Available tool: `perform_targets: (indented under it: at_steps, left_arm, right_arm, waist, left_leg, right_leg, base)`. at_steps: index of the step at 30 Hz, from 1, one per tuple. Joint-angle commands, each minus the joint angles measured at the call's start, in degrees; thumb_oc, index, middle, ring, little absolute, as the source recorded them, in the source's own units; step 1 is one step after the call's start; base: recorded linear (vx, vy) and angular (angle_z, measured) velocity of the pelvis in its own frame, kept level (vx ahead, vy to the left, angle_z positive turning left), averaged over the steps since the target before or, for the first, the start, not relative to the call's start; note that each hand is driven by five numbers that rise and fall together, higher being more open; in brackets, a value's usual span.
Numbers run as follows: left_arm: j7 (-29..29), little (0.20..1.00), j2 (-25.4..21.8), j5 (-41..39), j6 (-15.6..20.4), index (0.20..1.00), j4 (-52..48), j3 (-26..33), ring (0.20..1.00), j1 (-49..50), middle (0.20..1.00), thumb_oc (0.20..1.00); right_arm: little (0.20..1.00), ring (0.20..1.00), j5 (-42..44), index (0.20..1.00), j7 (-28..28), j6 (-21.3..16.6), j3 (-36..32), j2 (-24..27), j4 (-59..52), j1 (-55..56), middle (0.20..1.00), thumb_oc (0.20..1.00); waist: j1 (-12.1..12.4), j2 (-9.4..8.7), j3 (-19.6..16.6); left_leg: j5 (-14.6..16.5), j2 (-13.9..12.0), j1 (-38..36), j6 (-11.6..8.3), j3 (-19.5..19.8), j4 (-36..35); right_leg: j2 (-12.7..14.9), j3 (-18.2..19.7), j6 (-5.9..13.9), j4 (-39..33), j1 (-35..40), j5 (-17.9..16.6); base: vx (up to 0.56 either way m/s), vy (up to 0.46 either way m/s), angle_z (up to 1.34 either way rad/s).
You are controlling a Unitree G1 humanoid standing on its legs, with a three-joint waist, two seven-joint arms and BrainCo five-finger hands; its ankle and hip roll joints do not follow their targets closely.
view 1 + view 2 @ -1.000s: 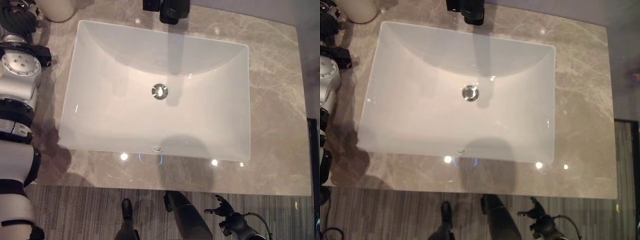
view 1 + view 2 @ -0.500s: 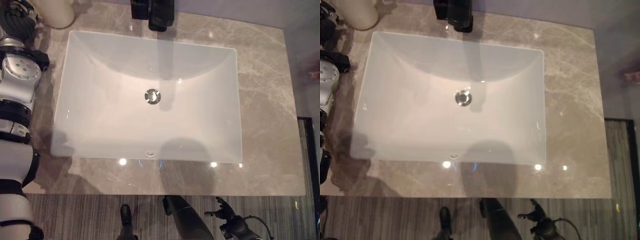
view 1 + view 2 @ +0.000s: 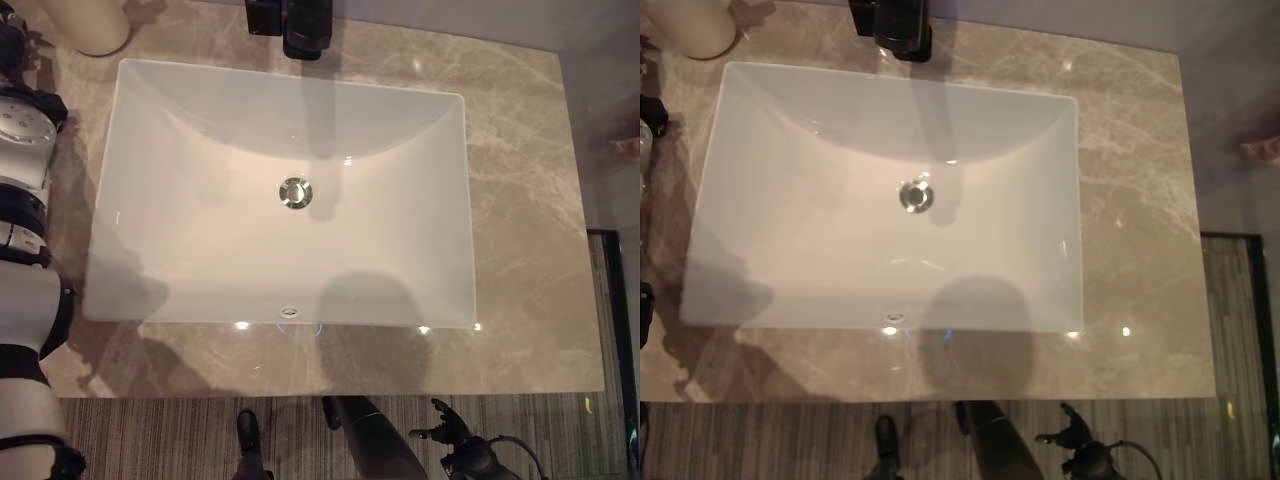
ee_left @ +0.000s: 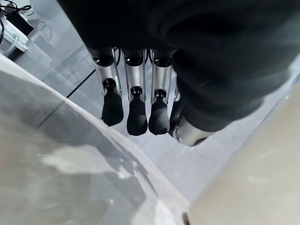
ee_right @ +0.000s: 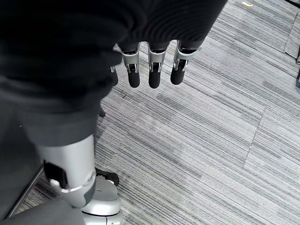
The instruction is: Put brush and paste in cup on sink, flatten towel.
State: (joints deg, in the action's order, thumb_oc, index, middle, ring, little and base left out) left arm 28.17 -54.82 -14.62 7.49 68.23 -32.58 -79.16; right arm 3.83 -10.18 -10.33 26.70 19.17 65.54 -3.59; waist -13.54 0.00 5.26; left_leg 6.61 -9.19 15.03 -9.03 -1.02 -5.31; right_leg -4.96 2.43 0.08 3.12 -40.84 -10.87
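At the centre of my view lies a white rectangular sink (image 3: pixel 200 230) sunk in a grey marble counter (image 3: pixel 520 200), with a round metal drain (image 3: pixel 295 192) in the middle of the basin. At twelve o'clock on the counter, just behind the sink's far rim, stands a black tap (image 3: pixel 300 22). At about eleven o'clock, off the sink's far left corner, a cream-coloured cup (image 3: pixel 90 25) stands on the marble; I cannot tell what is in it. At three o'clock, past the counter's right edge, a small pinkish thing (image 3: pixel 626 147) shows, too little of it to say what it is.

My left arm runs up the nine o'clock side of the counter. My left hand (image 4: pixel 136 89) is near the cup, above the counter's edge, its fingers curled nearly shut, holding nothing.

My right hand (image 5: pixel 150 61) hangs low at five o'clock over the grey striped floor (image 5: pixel 211 140), below the counter's front edge, fingers loosely extended and empty.
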Motion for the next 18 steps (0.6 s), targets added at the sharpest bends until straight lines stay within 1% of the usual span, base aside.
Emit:
perform_targets:
  at_steps: [1, 4, 6, 7, 8, 12, 13, 14, 17, 18]
  left_arm:
    - [0.4, 0.2, -2.4, 1.8, 1.3, 0.2, 0.4, -0.2, 0.2, -1.1, 0.2, 0.2]
    - [1.1, 0.2, -1.2, 3.0, 3.1, 0.2, -3.1, -0.2, 0.2, 0.7, 0.2, 0.2]
    - [1.1, 0.2, -1.0, 3.2, 3.3, 0.2, -3.5, -0.2, 0.2, 1.2, 0.2, 0.2]
    - [2.0, 0.2, -0.2, 4.1, 4.1, 0.2, -6.1, 0.0, 0.2, 2.6, 0.2, 0.2]
    - [2.0, 0.2, -0.2, 4.1, 4.1, 0.2, -6.1, 0.0, 0.2, 2.7, 0.2, 0.2]
    - [2.3, 0.2, 0.9, 5.1, 5.2, 0.2, -9.6, 0.6, 0.2, 5.8, 0.2, 0.2]
    - [2.3, 0.2, 1.0, 5.2, 5.2, 0.2, -9.7, 0.8, 0.2, 5.9, 0.2, 0.2]
    - [2.2, 0.2, 1.0, 5.9, 5.4, 0.2, -11.1, 0.7, 0.2, 7.0, 0.2, 0.2]
    - [2.1, 0.2, 1.2, 6.9, 5.7, 0.2, -12.8, 0.8, 0.2, 8.4, 0.2, 0.2]
    - [1.9, 0.2, 1.3, 7.1, 5.9, 0.2, -12.9, 0.7, 0.2, 8.6, 0.2, 0.2]
  right_arm:
    - [1.0, 1.0, 2.4, 1.0, -1.0, -0.5, 0.5, 3.1, -1.0, 0.7, 1.0, 1.0]
    - [1.0, 1.0, 1.9, 1.0, -1.2, -0.8, -0.2, 3.5, -0.5, 2.2, 1.0, 1.0]
    - [1.0, 1.0, 1.8, 1.0, -1.3, -0.9, -0.2, 3.6, -0.3, 2.2, 1.0, 1.0]
    - [1.0, 1.0, 1.9, 1.0, -1.5, -1.3, -0.6, 3.6, -0.1, 2.2, 1.0, 1.0]
    - [1.0, 1.0, 1.9, 1.0, -1.5, -1.3, -0.6, 3.6, -0.1, 2.2, 1.0, 1.0]
    - [1.0, 1.0, 2.4, 1.0, -1.7, -2.1, -1.0, 3.5, -1.0, 2.3, 1.0, 1.0]
    - [1.0, 1.0, 2.4, 1.0, -1.7, -2.1, -1.0, 3.6, -1.0, 2.4, 1.0, 1.0]
    - [1.0, 1.0, 2.2, 1.0, -1.7, -2.3, -1.0, 3.6, -1.3, 2.3, 1.0, 1.0]
    - [1.0, 1.0, 2.0, 1.0, -1.8, -2.5, -1.1, 3.8, -1.5, 2.6, 1.0, 1.0]
    - [1.0, 1.0, 1.9, 1.0, -1.9, -2.6, -1.2, 4.0, -1.8, 2.6, 1.0, 1.0]
  waist:
    - [-1.0, 0.89, 3.1]
    - [-1.1, 1.44, 3.0]
    - [-1.4, 1.4, 2.7]
    - [-1.3, 1.9, 2.7]
    - [-1.5, 1.74, 2.6]
    - [-1.8, 2.06, 2.3]
    - [-1.6, 2.27, 2.4]
    - [-1.8, 2.05, 2.3]
    - [-1.6, 2.22, 2.3]
    - [-1.9, 2.03, 2.2]
  left_leg:
    - [-5.3, 3.1, -8.8, 1.18, 2.7, 0.3]
    - [-4.9, 2.4, -9.0, 0.93, 2.6, 0.3]
    - [-5.1, 2.6, -8.7, 0.96, 2.7, 0.3]
    - [-4.8, 2.3, -8.8, 0.96, 2.8, 0.3]
    - [-5.1, 2.6, -8.5, 0.99, 3.0, 0.3]
    - [-4.7, 2.7, -8.1, 0.93, 3.2, 0.3]
    - [-4.5, 2.5, -8.4, 0.9, 3.0, 0.3]
    - [-4.6, 2.8, -7.9, 0.95, 3.1, 0.3]
    - [-4.3, 2.6, -7.9, 0.95, 3.1, 0.3]
    - [-4.4, 2.9, -7.7, 0.99, 3.2, 0.3]
  right_leg:
    - [0.3, -3.9, 5.71, 2.0, -0.3, 2.7]
    - [-0.2, -4.2, 5.51, 3.1, -0.7, 3.7]
    - [0.2, -4.3, 5.56, 3.1, -0.9, 3.5]
    - [0.0, -4.4, 5.54, 3.5, -1.0, 3.9]
    - [0.3, -4.4, 5.57, 3.4, -1.2, 3.6]
    - [0.5, -4.7, 5.55, 3.7, -1.7, 3.7]
    - [0.3, -4.7, 5.52, 3.8, -1.6, 4.0]
    - [0.7, -4.7, 5.57, 3.6, -1.8, 3.7]
    - [0.5, -4.9, 5.49, 3.7, -1.8, 3.9]
    - [0.8, -4.9, 5.52, 3.6, -1.9, 3.7]
  base:
    - [0.02, -0.024, -0.08]
    - [0.02, -0.014, -0.05]
    - [0.0, 0.0, 0.0]
    - [0.0, 0.0, 0.0]
    - [0.0, 0.0, 0.0]
    - [0.0, 0.004, 0.03]
    - [0.0, 0.009, 0.07]
    - [0.0, 0.002, 0.05]
    - [0.0, 0.0, 0.01]
    - [0.0, 0.0, 0.0]
